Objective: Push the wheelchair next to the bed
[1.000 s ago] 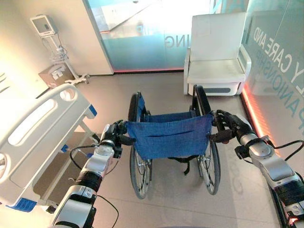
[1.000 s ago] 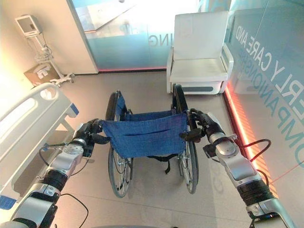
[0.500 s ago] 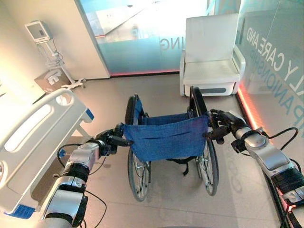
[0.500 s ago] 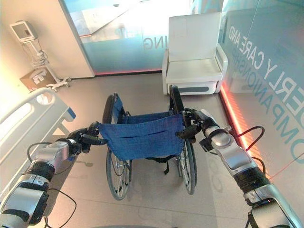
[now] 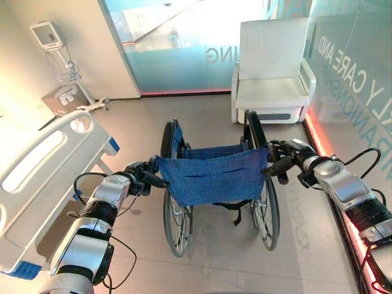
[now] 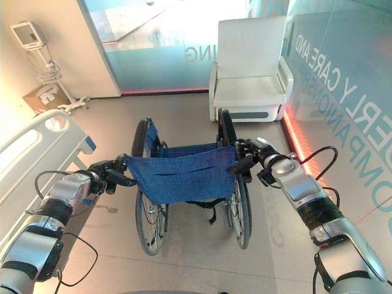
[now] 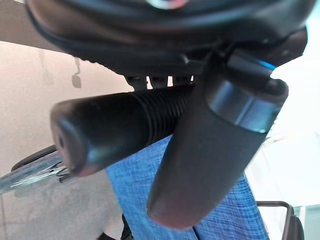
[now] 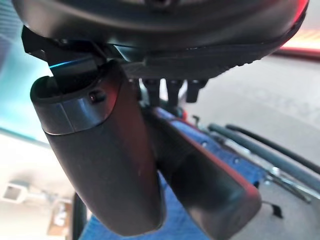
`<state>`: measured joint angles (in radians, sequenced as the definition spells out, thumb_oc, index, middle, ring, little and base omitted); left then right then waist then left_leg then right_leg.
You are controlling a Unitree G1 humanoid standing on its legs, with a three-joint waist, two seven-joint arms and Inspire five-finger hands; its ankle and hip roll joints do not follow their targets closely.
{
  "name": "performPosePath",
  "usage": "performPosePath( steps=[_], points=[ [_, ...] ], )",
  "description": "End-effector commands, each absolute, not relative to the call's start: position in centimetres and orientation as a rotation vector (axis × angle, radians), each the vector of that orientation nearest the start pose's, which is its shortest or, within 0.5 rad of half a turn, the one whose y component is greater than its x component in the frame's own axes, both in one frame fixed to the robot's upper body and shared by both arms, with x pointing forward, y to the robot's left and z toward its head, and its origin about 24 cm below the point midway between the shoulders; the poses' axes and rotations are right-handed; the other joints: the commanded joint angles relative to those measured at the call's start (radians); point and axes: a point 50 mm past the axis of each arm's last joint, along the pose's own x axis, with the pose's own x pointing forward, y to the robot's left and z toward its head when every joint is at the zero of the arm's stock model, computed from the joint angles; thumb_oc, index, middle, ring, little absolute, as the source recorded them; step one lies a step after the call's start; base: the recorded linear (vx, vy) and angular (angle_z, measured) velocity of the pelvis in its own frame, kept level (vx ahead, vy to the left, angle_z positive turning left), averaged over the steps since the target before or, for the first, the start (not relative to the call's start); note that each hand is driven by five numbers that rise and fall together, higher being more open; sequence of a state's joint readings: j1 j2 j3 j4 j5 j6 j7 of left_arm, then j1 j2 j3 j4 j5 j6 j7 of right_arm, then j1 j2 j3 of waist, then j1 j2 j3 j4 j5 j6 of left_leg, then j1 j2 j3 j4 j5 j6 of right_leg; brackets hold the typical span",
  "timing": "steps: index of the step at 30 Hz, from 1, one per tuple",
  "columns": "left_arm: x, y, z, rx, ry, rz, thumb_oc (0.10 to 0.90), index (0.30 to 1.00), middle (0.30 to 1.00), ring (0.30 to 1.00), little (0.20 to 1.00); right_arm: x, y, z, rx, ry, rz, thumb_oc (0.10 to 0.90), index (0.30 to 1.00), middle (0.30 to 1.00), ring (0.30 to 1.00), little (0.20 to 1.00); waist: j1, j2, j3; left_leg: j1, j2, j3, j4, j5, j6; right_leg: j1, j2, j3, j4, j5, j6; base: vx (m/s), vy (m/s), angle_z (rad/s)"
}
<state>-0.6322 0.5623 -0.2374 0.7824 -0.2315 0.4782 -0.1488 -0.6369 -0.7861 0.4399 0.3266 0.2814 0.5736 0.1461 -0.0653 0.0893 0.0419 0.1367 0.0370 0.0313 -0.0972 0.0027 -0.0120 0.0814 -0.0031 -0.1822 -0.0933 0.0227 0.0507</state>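
Observation:
A wheelchair (image 5: 211,177) with a blue cloth back and black wheels stands on the floor, facing away from me. My left hand (image 5: 136,179) is open round its left push handle (image 7: 110,130), thumb across the ribbed grip. My right hand (image 5: 285,159) is open round the right push handle (image 8: 210,180). The white hospital bed (image 5: 43,177) with its rail lies to the left, its foot end about level with the wheelchair's left wheel (image 5: 174,223), a gap of floor between them.
A white armchair (image 5: 272,73) stands ahead against the frosted glass wall. A monitor on a wheeled stand (image 5: 58,58) and a cardboard box (image 5: 61,99) sit at the far left. A glass wall with a red light strip (image 5: 324,147) runs along the right.
The wheelchair has stayed where it was and the view has swung a little. Both hands stay on the handles.

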Motion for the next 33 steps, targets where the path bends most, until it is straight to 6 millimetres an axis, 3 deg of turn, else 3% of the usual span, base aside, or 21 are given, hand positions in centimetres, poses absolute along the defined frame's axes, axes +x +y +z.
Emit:
performPosePath(
  steps=[1,14,18,21,24,25,29,33],
  points=[
    [26.7,34.3,-0.1,0.639,1.046,0.217,0.800,0.900,0.900,0.900,0.900,33.9,-26.5,8.8,-0.674,0.649,0.046,0.800,0.900,0.900,0.900,0.900,0.067,-0.110,0.006,-0.024,-0.105,0.057,0.017,-0.043,0.008,0.046,-0.011,0.015,0.015,-0.063,0.044,0.00,0.000,0.00],
    [28.2,32.2,0.0,0.658,0.938,0.181,0.800,0.900,0.900,0.900,0.900,33.3,-26.7,5.6,-0.442,0.778,0.016,0.800,0.900,0.900,0.900,0.900,0.083,-0.113,0.006,-0.027,-0.108,0.052,0.015,-0.043,0.009,0.042,-0.010,0.015,0.012,-0.058,0.040,0.00,0.000,0.00],
    [28.5,31.6,-0.1,0.660,0.915,0.169,0.800,0.900,0.900,0.900,0.900,33.2,-26.5,4.3,-0.317,0.776,-0.070,0.800,0.900,0.900,0.900,0.900,0.088,-0.110,0.003,-0.029,-0.109,0.050,0.013,-0.041,0.009,0.041,-0.011,0.013,0.012,-0.057,0.039,0.00,0.000,0.00],
    [28.2,30.9,-0.9,0.651,0.909,0.163,0.800,0.900,0.900,0.900,0.900,33.3,-27.4,4.3,-0.450,0.680,-0.322,0.800,0.900,0.900,0.900,0.900,0.090,-0.101,0.003,-0.027,-0.108,0.047,0.013,-0.042,0.010,0.041,-0.009,0.017,0.014,-0.058,0.038,0.00,0.000,0.00],
    [27.7,30.0,-1.7,0.642,0.913,0.167,0.800,0.900,0.900,0.900,0.900,33.6,-26.6,5.3,-0.584,0.575,-0.470,0.800,0.900,0.900,0.900,0.900,0.086,-0.091,0.009,-0.028,-0.109,0.046,0.016,-0.044,0.011,0.036,-0.007,0.027,0.021,-0.060,0.038,-0.01,0.024,0.00],
    [27.5,29.5,-2.1,0.638,0.918,0.165,0.800,0.900,0.900,0.900,0.900,33.6,-26.1,5.9,-0.721,0.525,-0.532,0.800,0.900,0.900,0.900,0.900,0.083,-0.084,0.013,-0.031,-0.110,0.050,0.018,-0.044,0.014,0.031,-0.008,0.031,0.024,-0.060,0.038,-0.02,0.031,0.01],
    [27.3,29.1,-2.6,0.632,0.924,0.158,0.800,0.900,0.900,0.900,0.900,33.5,-25.1,6.5,-0.865,0.468,-0.567,0.800,0.900,0.900,0.900,0.900,0.081,-0.073,0.021,-0.030,-0.113,0.050,0.018,-0.048,0.019,0.029,-0.008,0.036,0.024,-0.061,0.039,-0.02,0.031,0.06],
    [27.4,29.1,-2.6,0.642,0.922,0.157,0.800,0.900,0.900,0.900,0.900,32.8,-24.4,5.5,-0.929,0.564,-0.470,0.800,0.900,0.900,0.900,0.900,0.078,-0.070,0.022,-0.033,-0.115,0.055,0.014,-0.047,0.019,0.026,-0.008,0.038,0.017,-0.058,0.040,0.00,0.007,0.01]
  ],
)
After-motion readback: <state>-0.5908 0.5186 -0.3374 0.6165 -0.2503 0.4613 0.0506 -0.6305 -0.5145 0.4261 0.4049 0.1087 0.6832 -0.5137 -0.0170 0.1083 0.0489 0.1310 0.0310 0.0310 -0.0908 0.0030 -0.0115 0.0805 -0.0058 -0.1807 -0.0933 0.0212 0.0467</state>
